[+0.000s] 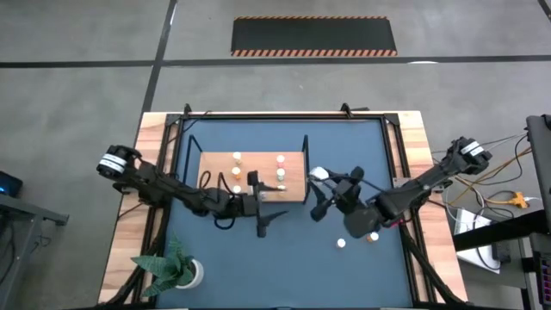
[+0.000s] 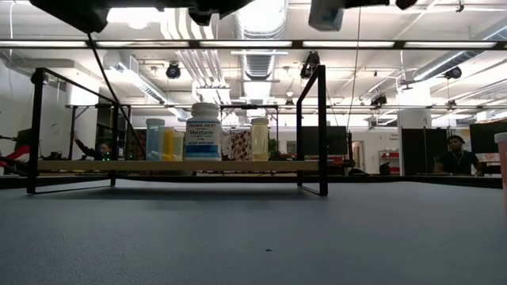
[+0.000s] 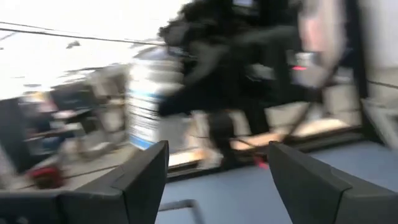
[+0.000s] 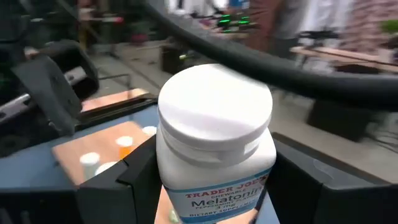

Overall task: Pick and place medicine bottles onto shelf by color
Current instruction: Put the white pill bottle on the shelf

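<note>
The light-brown shelf (image 1: 258,191) stands mid-table with several small bottles (image 1: 237,157) upright on its board. In the low view a larger white bottle with a blue label (image 2: 203,131) stands among them. My right gripper (image 1: 320,185) hovers by the shelf's right end, shut on another white-capped, blue-labelled bottle (image 4: 214,124). My left gripper (image 1: 269,222) is open and empty just in front of the shelf's near edge. Its wrist view shows its fingers spread (image 3: 217,180) and the held bottle (image 3: 149,99) beyond them. Two small bottles (image 1: 342,244) (image 1: 373,237) stand on the blue tabletop under the right arm. My right gripper pinches the white bottle by its body just below the cap (image 4: 186,196), one finger (image 4: 140,180) on each side. The bottle is lifted clear of the table and the shelf. Its cap (image 4: 214,106) points up toward the wrist camera.
A white pot with a green plant (image 1: 176,271) sits at the table's near left corner. The shelf's black frame ends (image 2: 321,127) rise above its board. Bare blue tabletop (image 1: 258,267) lies in front of the shelf. People and furniture show in the room beyond.
</note>
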### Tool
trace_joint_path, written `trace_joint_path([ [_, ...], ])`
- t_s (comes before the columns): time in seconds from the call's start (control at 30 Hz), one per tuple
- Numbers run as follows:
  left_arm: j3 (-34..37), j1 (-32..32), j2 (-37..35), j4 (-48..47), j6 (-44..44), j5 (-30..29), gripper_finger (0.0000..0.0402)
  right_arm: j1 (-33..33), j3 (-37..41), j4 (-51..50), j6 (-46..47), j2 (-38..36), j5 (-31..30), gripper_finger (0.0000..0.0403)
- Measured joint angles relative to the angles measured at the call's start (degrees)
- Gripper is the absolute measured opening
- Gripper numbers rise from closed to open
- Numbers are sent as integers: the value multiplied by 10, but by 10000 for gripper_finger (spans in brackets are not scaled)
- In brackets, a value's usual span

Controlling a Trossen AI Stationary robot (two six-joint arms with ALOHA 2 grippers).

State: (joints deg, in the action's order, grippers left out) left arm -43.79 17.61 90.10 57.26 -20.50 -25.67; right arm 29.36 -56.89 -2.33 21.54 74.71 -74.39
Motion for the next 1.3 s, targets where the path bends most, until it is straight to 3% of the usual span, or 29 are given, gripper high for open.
trace_joint_path([
  [0.17, -21, -1, 37, 53, -26, -56, 256, -13, 0, 35, 13, 46, -38, 221],
  [0.47, -89, -15, 127, 52, -30, -135, 256, -15, -8, 54, 10, 54, -11, 221],
  [0.6, -118, -22, 152, 53, -29, -138, 256, -15, -9, 76, 10, 51, 26, 221],
  [0.93, -128, -23, 153, 52, -27, -137, 251, -15, -9, 76, 10, 51, 28, 221],
  [1.3, -128, -23, 153, 50, -24, -139, 174, -15, -8, 77, 14, 51, 26, 222],
])
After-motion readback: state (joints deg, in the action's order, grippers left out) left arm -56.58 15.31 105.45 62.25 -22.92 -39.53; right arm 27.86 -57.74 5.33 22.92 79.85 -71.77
